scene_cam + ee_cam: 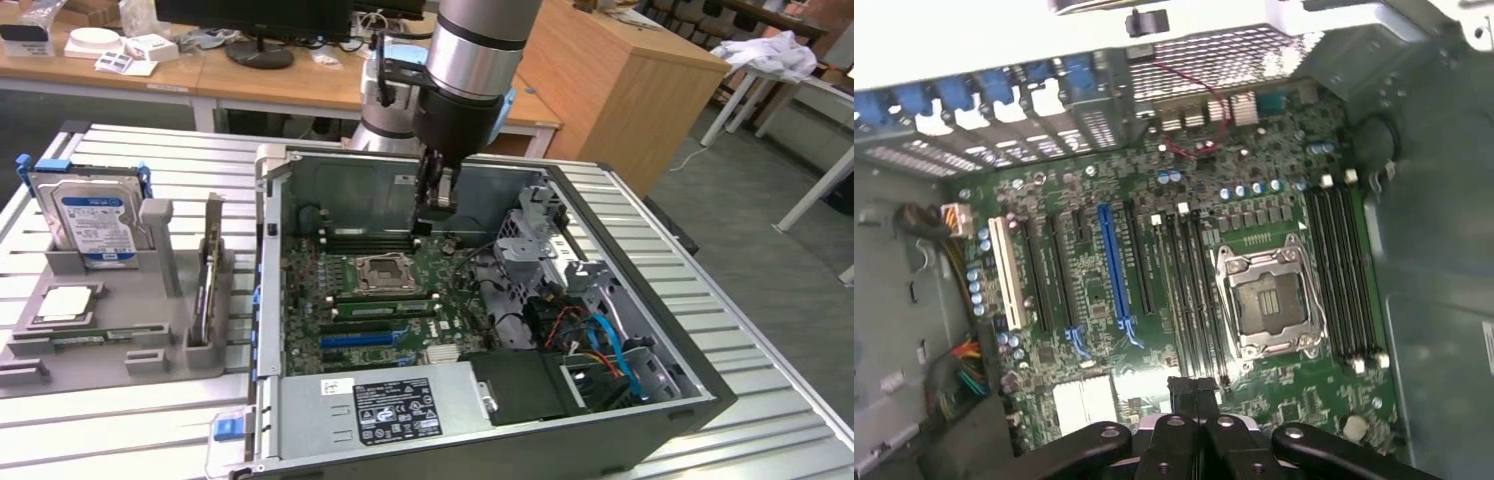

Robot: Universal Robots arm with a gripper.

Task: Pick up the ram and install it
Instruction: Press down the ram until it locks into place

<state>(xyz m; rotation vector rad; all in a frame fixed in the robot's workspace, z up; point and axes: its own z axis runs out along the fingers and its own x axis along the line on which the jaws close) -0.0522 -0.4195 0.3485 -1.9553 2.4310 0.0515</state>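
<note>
My gripper [427, 225] hangs shut inside the open computer case, over the black memory slots [374, 241] behind the processor socket [380, 272]. In the wrist view its fingertips [1194, 388] are pressed together with nothing showing between them, above the motherboard [1104, 300] near the slots [1189, 300] beside the socket [1269, 300]. A thin green ram stick [203, 290] stands on edge in the grey rack [134, 350] outside the case, on the exterior view's left. Another green strip [380, 305] sits in a slot in front of the socket; I cannot tell from here whether it is a seated stick.
The rack also holds a silver blue-labelled hard drive [91, 225] and a square silver processor chip [67, 305]. The case walls [274, 260] ring the board. A drive cage [547, 240], bundled cables [601, 340] and the power supply [394, 405] crowd the case's right and front.
</note>
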